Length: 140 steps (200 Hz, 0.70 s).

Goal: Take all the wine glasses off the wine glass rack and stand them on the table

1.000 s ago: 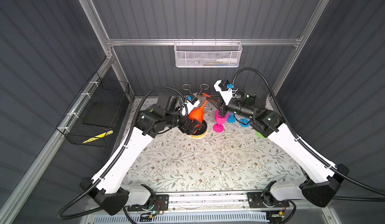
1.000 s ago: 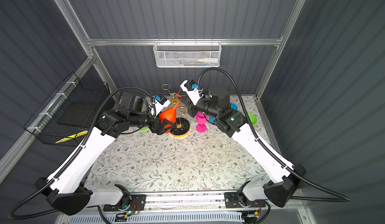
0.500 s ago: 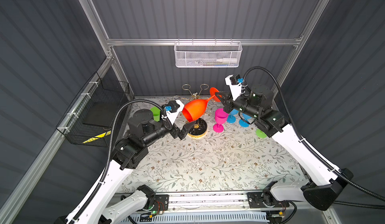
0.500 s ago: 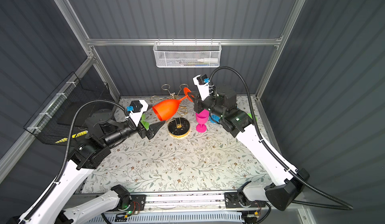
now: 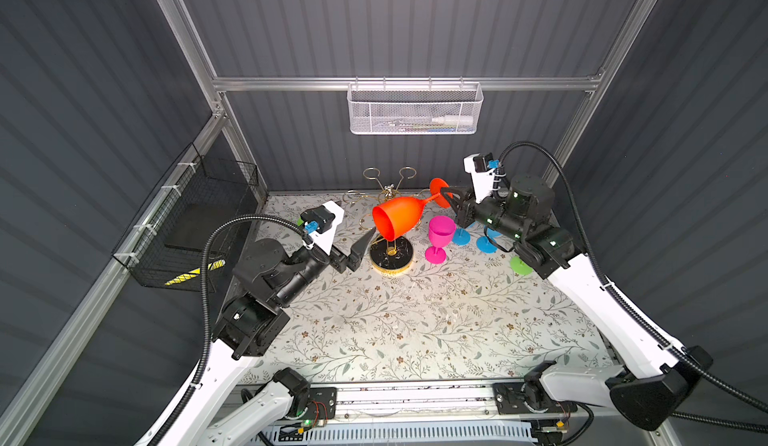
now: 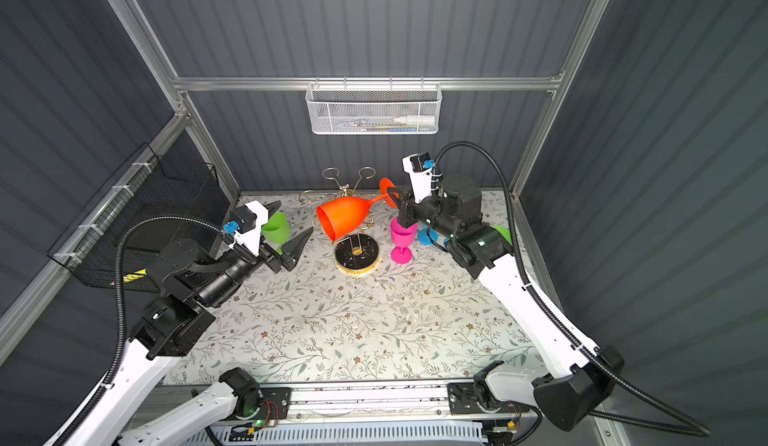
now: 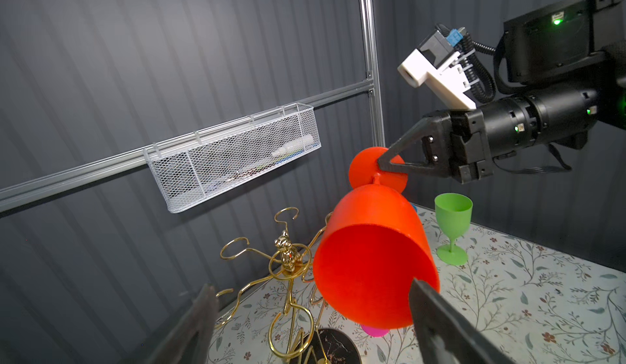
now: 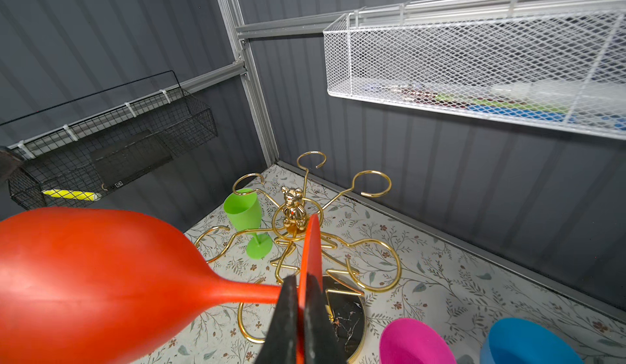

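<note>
the right tool (image 5: 444, 197) is clamped on the foot of the orange wine glass (image 5: 397, 219), pinching the flat disc edge-on between its two fingers. the glass hangs in the air almost on its side, stem running back to the tool. the bowl's mouth faces down and left over the black marbled base of the gold wine glass rack (image 5: 400, 253). in the wrist views it looks clear of the ring arms. the left tool (image 5: 357, 217) is empty, jaws spread wide, just beside the bowl's rim; can't tell if a finger brushes it. a pink wine glass (image 5: 440, 232) stands upright on the floral worktop (image 5: 415, 323) right next to the rack's base. a green wine glass (image 6: 276, 227) stands behind the left tool.
</note>
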Available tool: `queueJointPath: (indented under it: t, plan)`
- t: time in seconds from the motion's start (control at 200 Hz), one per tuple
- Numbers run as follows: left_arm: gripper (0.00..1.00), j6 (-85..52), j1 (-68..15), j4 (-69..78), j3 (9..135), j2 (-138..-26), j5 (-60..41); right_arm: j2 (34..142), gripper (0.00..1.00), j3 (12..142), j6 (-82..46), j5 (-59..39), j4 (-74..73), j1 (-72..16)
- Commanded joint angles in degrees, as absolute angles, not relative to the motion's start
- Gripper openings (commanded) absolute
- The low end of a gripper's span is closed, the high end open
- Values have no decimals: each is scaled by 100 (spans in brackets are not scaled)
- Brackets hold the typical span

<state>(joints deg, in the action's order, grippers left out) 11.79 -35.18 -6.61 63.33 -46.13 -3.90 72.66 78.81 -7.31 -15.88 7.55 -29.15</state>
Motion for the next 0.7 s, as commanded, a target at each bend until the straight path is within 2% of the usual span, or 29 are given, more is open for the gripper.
queueJointPath:
  t: [0.0, 0.12, 0.37, 0.605, 0.695]
  plan:
    - [85, 1047, -3533, -413, 6324, -4685, -377, 7102, 0, 7755, -888, -1866, 380, -2887]
    - [80, 992, -3533, -640, 6537, -4961, -548, 7063, 0, 7687, -905, -2352, 230, -2891]
    - [73, 819, -3533, -813, 6817, -5387, -835, 6929, 0, 7531, -1067, -2666, -45, -2887]
    - [46, 760, -3533, -791, 6890, -5494, -905, 6899, 0, 7438, -1180, -2819, -105, -2892]
    - [29, 791, -3533, -769, 6886, -5478, -947, 6899, 0, 7408, -1195, -2868, -97, -2892]
